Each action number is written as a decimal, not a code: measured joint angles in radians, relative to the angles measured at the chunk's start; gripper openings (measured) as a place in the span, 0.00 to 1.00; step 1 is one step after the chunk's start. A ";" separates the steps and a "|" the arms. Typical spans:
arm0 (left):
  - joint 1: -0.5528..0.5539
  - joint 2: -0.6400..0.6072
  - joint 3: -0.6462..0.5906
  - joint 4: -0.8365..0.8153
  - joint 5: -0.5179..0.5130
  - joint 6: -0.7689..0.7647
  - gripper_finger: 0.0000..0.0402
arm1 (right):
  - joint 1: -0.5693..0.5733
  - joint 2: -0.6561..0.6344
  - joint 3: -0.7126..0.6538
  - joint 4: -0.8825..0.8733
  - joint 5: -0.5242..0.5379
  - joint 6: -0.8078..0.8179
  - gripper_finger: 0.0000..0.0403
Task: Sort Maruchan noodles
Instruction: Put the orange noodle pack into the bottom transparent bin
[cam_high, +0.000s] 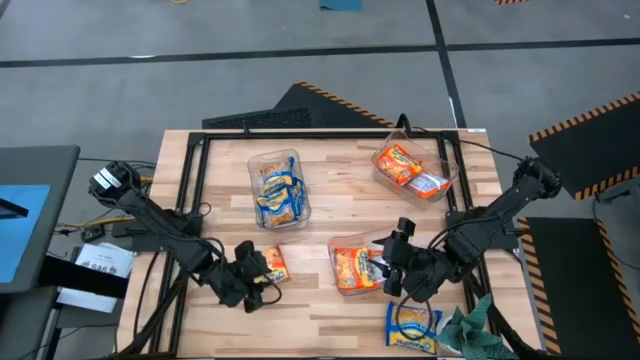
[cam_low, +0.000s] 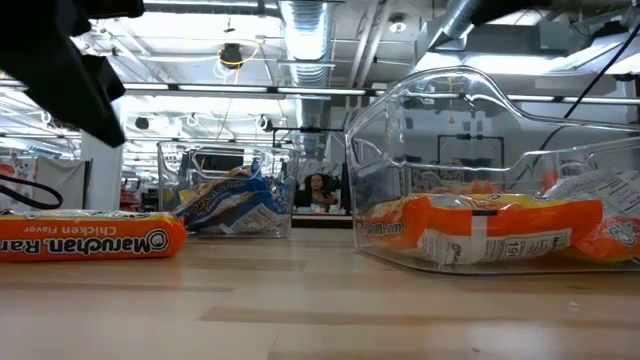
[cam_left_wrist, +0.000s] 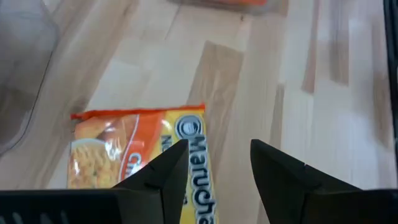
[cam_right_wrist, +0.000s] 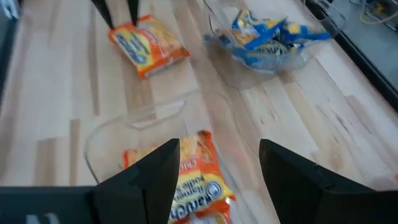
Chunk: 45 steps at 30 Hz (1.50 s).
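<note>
Left claw spread, hovering just over the loose orange packet; pickup looks pending; next: lower, pinch; right claw spread above its bin.

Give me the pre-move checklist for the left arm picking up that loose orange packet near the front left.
1. Left end effector open: ok, fingers apart.
2. Aligned with the orange packet: not ok, only one finger overlaps the packet's edge.
3. Packet lying flat on the wooden table, free of bins: ok.
4. Right end effector clear of the left arm's path: ok, it is open over the front bin.
5. Matching bin for orange packets: cannot tell, two bins hold orange ones.
6. Blue-and-yellow packet at the front edge unsorted: not ok.
</note>
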 joint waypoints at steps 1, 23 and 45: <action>-0.002 0.001 0.000 0.001 -0.001 0.017 0.40 | 0.010 0.002 0.000 -0.001 0.020 0.003 0.61; 0.044 0.307 0.257 -0.317 0.084 0.054 0.40 | 0.056 0.098 0.003 0.009 0.096 0.103 0.61; 0.155 0.415 0.264 -0.390 0.151 0.007 0.12 | 0.058 0.098 0.003 0.029 0.095 0.102 0.61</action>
